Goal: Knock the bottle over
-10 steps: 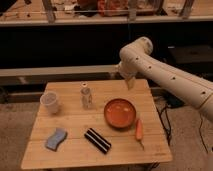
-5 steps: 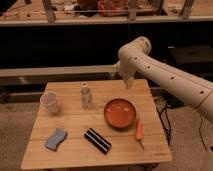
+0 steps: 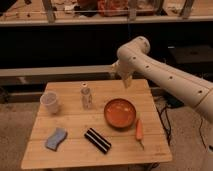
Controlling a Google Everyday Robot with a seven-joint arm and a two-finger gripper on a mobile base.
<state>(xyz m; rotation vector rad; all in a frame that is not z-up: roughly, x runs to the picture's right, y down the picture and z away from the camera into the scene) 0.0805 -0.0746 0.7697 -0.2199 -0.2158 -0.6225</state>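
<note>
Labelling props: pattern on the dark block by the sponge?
Block: black with pale stripes, camera view. End effector hovers above the far edge of the table.

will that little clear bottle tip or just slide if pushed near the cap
Probably tips: the bottle stands upright, tall and slim on a small base. It looks light, so a low push might just slide it along the table. The open hand hangs over the table's far edge, apart from the bottle.

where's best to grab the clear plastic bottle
Slim mid-body of the small clear plastic bottle, below the neck, from picture right: it stands upright, and the end effector hangs over the back edge of the wooden table on that side.
</note>
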